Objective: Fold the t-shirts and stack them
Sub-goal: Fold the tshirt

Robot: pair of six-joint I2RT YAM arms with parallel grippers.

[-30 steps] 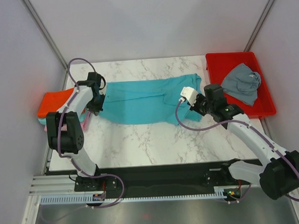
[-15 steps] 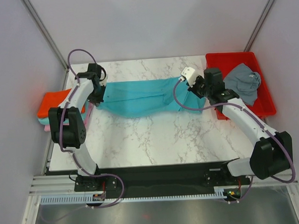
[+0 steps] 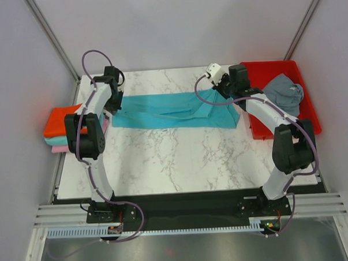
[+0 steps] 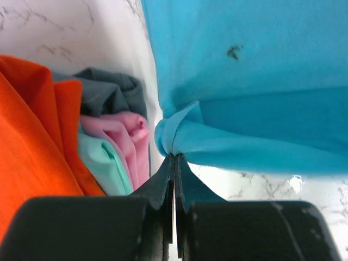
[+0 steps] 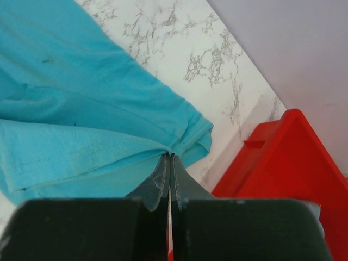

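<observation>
A turquoise t-shirt lies stretched across the back of the table, folded lengthwise. My left gripper is shut on its left end. My right gripper is shut on its right end. A stack of folded shirts sits at the table's left edge, orange-red on top, teal and pink below; in the left wrist view a dark grey layer shows there too. A slate grey t-shirt lies crumpled in the red tray.
The red plastic tray stands at the back right, its corner close to my right gripper. Grey walls enclose the table on three sides. The marble table stretches in front of the shirt.
Both grippers have moved toward the back of the table, carrying the turquoise shirt's front edge over itself. The shirt is now a narrower band farther back.
</observation>
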